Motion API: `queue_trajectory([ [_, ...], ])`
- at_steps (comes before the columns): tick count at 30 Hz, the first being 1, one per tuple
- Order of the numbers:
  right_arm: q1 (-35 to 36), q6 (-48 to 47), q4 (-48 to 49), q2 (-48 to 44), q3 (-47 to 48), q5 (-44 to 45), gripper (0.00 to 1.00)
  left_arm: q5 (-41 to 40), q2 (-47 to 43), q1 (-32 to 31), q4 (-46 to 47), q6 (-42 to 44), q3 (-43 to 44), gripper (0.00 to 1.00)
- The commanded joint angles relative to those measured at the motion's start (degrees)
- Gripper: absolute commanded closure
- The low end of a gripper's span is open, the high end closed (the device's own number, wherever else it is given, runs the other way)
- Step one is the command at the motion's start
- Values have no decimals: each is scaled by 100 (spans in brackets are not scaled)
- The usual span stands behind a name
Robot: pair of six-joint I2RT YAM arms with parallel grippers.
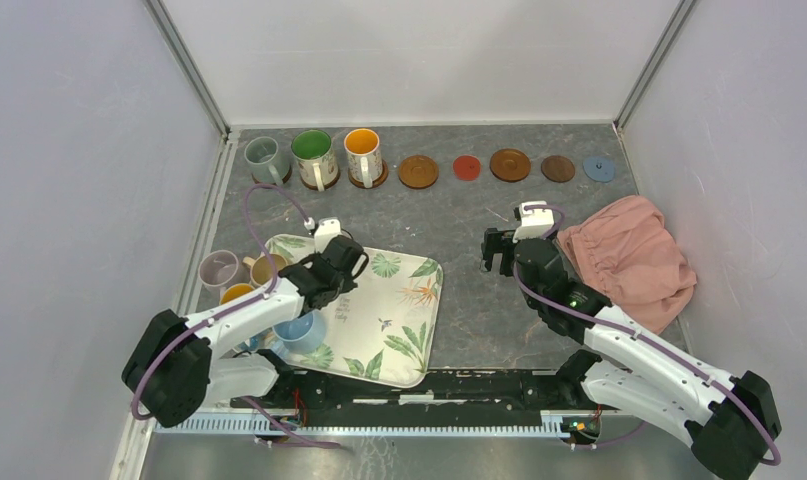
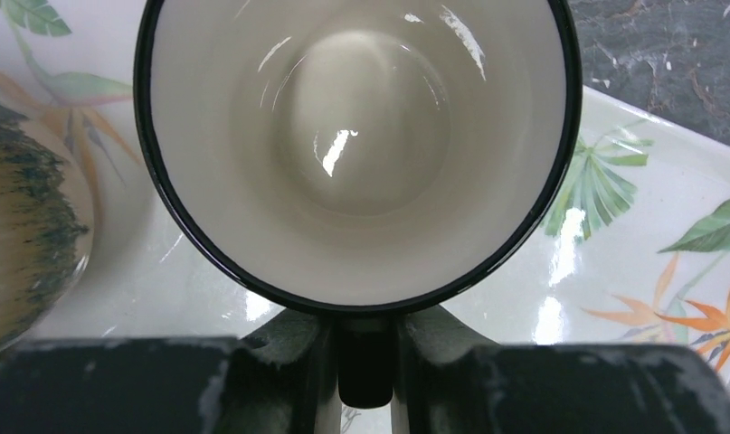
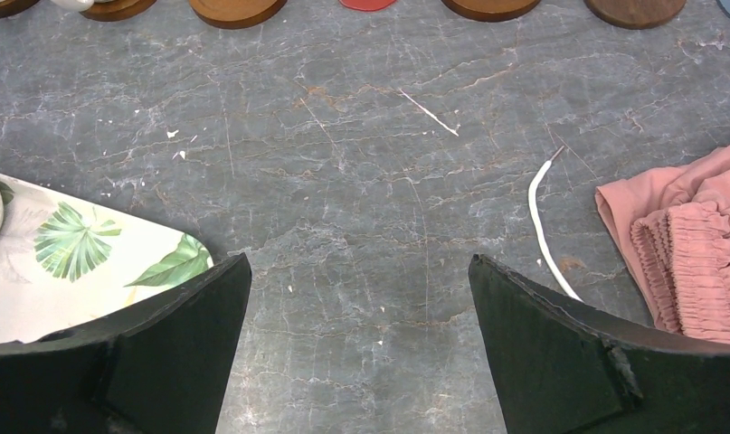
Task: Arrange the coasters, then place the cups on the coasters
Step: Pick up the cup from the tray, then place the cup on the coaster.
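— Why is the left gripper (image 1: 337, 262) so low over the tray (image 1: 419, 330)?

— It's clamped on the handle (image 2: 368, 362) of the cream cup (image 2: 356, 145). The jaws pinch it from both sides, and the cup sits mouth-up on the tray right in front of it. I'd say it takes the handle to keep the cup upright and leave the base free for setting down.

— And the right gripper (image 1: 499, 250)?

— Its jaws are wide apart and it holds nothing. It hangs over bare counter (image 3: 361, 181) with a pink cloth (image 1: 629, 260) just to its right. My guess is it's keeping clear.

— How many coasters (image 1: 510, 164)?

— Eight, in one row well beyond both grippers. I'd say the spacing is so each can take one cup. The three at the left end are taken, by the grey-green cup (image 1: 266, 158), the floral cup (image 1: 314, 158) and the orange-lined cup (image 1: 364, 155). Five are bare: two brown, one red, one dark brown and one grey-blue.

— And cups?

— Eight too. Three are placed, one is in the grip and four are waiting. The light blue cup (image 1: 301, 330) is just nearer than the left gripper. The tan cup (image 1: 267, 268), pink cup (image 1: 219, 268) and yellow cup (image 1: 237, 295) huddle to its left. I can't tell whether those three stand on the tray.

— Where does the cream one go?

— Probably the first bare brown coaster (image 1: 418, 171), beyond that gripper and a little to its right.
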Motion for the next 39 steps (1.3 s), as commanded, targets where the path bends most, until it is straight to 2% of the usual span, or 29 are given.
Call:
queue_trajectory([
  [1,-1,-56,207,-118,-33,12,2,-195,-158,-248,100,-14,276,98],
  [11,-9,-51,168,-122,9,64,2,-209,-201,-810,149,324,819,98],
  [19,-5,-3,30,-301,52,58,2,-69,214,-1032,363,507,1438,98],
  [27,-6,41,-280,-592,195,123,2,-162,1382,-1023,596,832,2551,98],
  [39,-11,9,-921,-1339,369,440,2,51,3686,-476,666,1546,5229,98],
])
